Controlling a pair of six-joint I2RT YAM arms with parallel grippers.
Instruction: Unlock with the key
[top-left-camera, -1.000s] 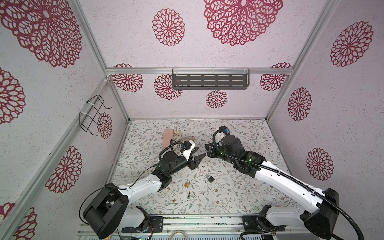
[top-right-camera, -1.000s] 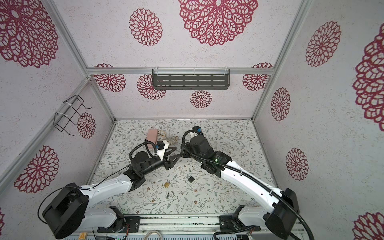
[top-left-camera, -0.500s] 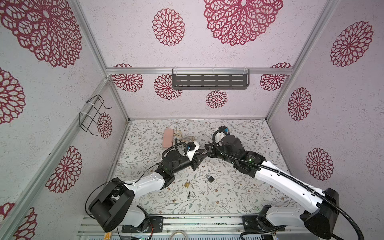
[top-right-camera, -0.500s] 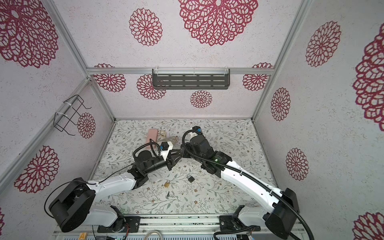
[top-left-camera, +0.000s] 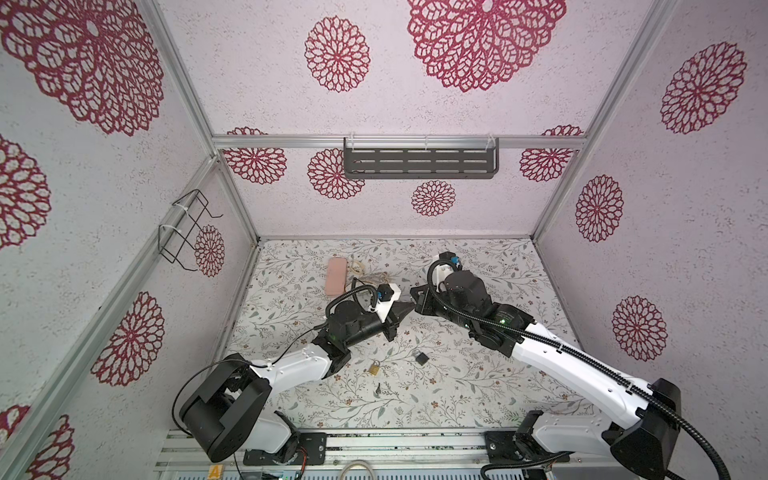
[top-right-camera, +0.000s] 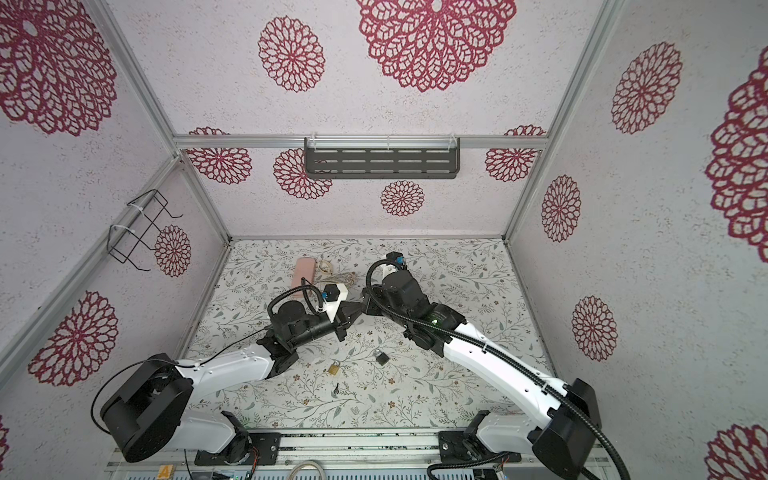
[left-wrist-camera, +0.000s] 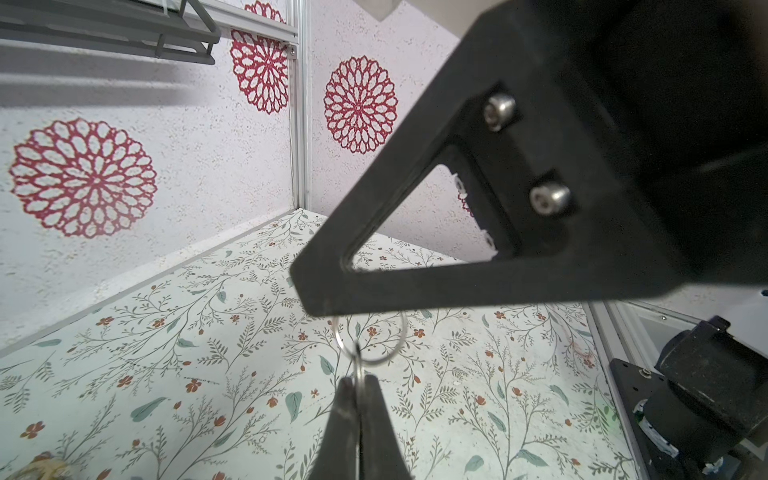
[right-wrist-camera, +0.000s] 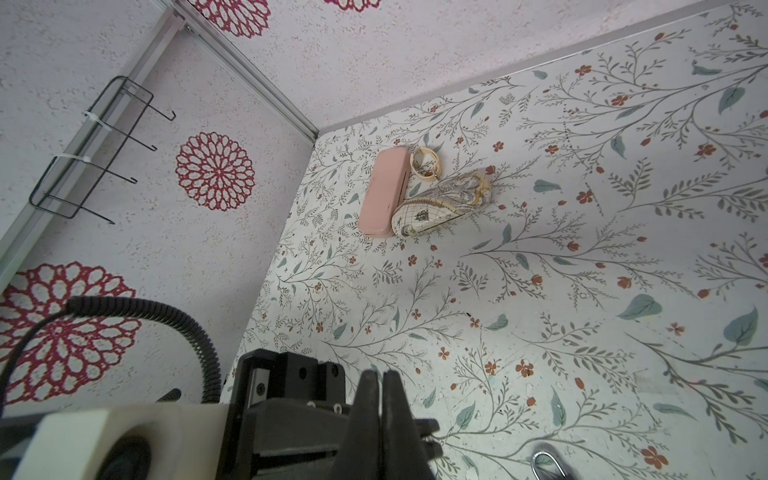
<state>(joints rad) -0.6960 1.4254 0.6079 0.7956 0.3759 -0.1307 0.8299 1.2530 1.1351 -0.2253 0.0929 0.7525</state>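
My left gripper (left-wrist-camera: 358, 395) is clenched: the two fingertips meet on a thin metal blade seen edge-on, which I judge to be the key (left-wrist-camera: 358, 374). It is pinched just below the key ring (left-wrist-camera: 386, 359) it hangs from. The upper arc of that ring passes behind the fingers of my right gripper (right-wrist-camera: 380, 388), which are pressed together. I judge that they are gripping the ring, though the contact itself is hidden. Both tips meet in mid-air above the table (top-left-camera: 478, 374), so the key hangs between two holds. Finding: the step in hand is the hand-over. To do it well, my left jaws should have flat, full contact on the key's head before my right jaws let go. The right should then part and draw straight back so that the ring does not snag. Below, toward the arm bases, a brass padlock (top-left-camera: 375, 368) and a black padlock (top-left-camera: 420, 358) lie near each other, with a small dark item (top-left-camera: 379, 389) close by. I cannot tell which lock this key fits, nor how either keyway faces. Recommendation: free the right gripper to steady the chosen padlock, and align the blade with the keyway before pushing in.
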